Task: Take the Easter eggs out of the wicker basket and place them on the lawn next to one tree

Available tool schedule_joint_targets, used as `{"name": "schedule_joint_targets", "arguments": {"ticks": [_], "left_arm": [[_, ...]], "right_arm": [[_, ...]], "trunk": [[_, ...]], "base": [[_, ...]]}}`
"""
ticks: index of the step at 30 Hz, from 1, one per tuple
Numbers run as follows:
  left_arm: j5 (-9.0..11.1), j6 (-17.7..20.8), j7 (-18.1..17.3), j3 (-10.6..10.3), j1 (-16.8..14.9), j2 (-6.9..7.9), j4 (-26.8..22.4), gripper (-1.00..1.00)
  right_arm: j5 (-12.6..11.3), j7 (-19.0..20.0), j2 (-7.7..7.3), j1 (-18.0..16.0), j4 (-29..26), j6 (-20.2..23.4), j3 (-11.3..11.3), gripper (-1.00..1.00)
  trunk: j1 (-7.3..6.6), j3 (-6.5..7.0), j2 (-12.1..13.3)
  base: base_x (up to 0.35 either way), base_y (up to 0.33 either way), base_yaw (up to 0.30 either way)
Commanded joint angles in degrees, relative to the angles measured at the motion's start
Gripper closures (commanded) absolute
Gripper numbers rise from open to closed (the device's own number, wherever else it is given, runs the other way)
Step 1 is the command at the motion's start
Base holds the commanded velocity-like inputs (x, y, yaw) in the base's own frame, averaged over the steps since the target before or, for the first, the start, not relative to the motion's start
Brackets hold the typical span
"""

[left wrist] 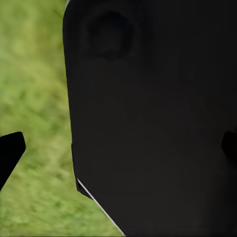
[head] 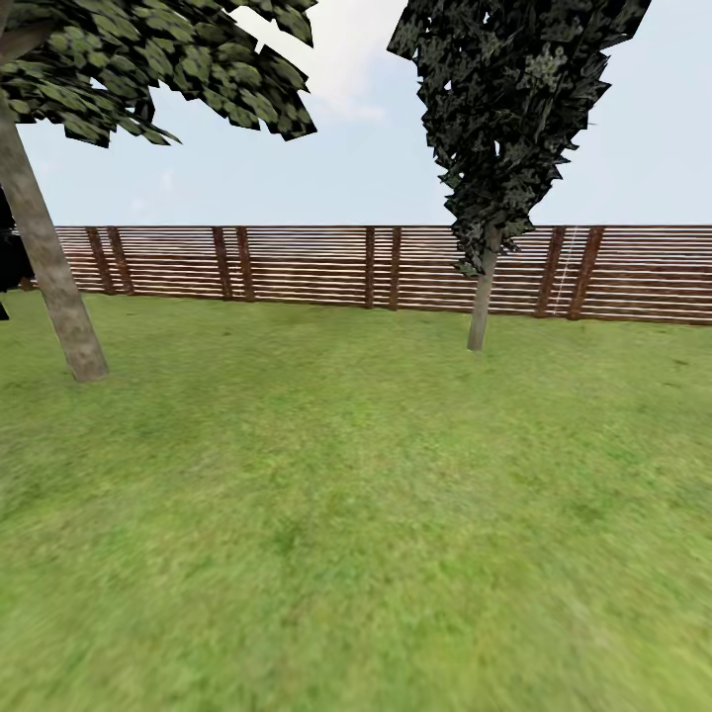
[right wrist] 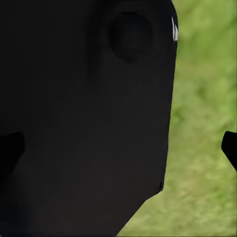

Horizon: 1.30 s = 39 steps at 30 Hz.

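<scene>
Head view showed us crossing the lawn (head: 356,514) toward the grey-trunked tree (head: 54,287) near the fence (head: 297,262), presumably searching, with eggs and basket unseen, while both wrist views met dark robot body, fingertips apart, nothing between them.

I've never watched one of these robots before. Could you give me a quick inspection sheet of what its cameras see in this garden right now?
Surface: lawn of mottled green grass, flat.
Job's things: leaning grey-brown tree at left; eggs and basket, nothing seen.
Clutter: nothing seen.
Grippers: left gripper and right gripper with dark fingertips apart at the frame edges, nothing between them; a black body panel blocks much of each wrist view.
Cables: nothing seen.
Surroundings: brown slatted fence, a thin-trunked dark tree, pale sky.
</scene>
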Motion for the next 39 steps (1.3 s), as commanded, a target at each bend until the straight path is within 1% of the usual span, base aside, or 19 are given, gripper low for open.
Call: {"name": "schedule_joint_targets", "arguments": {"ticks": [1,6,11,27,33,35,36,38,39], "left_arm": [[-0.2,-0.3,0.1,0.2,0.3,-0.18,-0.3,-1.00],[-0.2,-0.2,0.1,0.3,0.4,-0.21,-1.1,-1.00],[-0.2,-0.2,0.1,0.4,0.4,-0.26,-2.7,-1.00],[-0.2,-0.2,0.1,0.4,0.4,-0.26,-2.9,-1.00],[-0.2,-0.8,0.2,0.3,0.4,-0.15,-4.0,-1.00],[-0.2,-1.1,0.3,0.3,0.4,0.37,-4.3,-1.00],[-0.3,-1.1,0.3,0.4,0.4,0.88,-4.3,-1.00],[-0.3,-1.2,0.3,0.3,0.4,2.37,-4.3,-1.00],[-0.4,-1.2,0.3,0.3,0.4,2.76,-4.3,-1.00]], "right_arm": [[0.1,0.1,-0.19,-0.3,0.3,-0.1,0.3,-1.00],[0.1,0.2,-0.03,-1.6,-0.3,-0.4,0.4,-1.00],[0.2,-0.2,0.17,-3.0,-1.4,-0.6,0.4,-1.00],[0.2,-0.4,0.18,-3.1,-1.7,-0.9,0.4,-1.00],[0.2,-0.4,0.18,-3.1,-1.8,-0.9,0.4,-1.00],[0.2,-0.4,0.11,-3.1,-1.8,-0.9,0.4,-1.00],[0.2,-0.4,0.07,-3.1,-1.8,-0.9,0.4,-1.00],[0.2,-0.4,0.03,-3.1,-1.8,-0.9,0.4,-1.00],[0.2,-0.4,0.02,-3.1,-1.8,-0.9,0.4,-1.00]], "trunk": [[0.00,-0.03,0.0],[0.00,-0.03,0.0],[0.00,-0.03,0.0],[0.00,-0.03,0.0],[0.00,-0.03,0.0],[0.00,-0.03,0.0],[0.00,-0.03,0.0],[0.00,-0.03,0.0],[0.00,-0.03,0.0]], "base": [[0.000,0.000,0.019],[0.000,0.000,0.011],[0.000,0.000,0.274],[0.000,0.000,0.294],[0.000,0.000,0.294],[0.000,0.000,0.294],[0.000,0.000,0.294],[0.000,0.000,0.294],[0.000,0.000,0.294]]}}
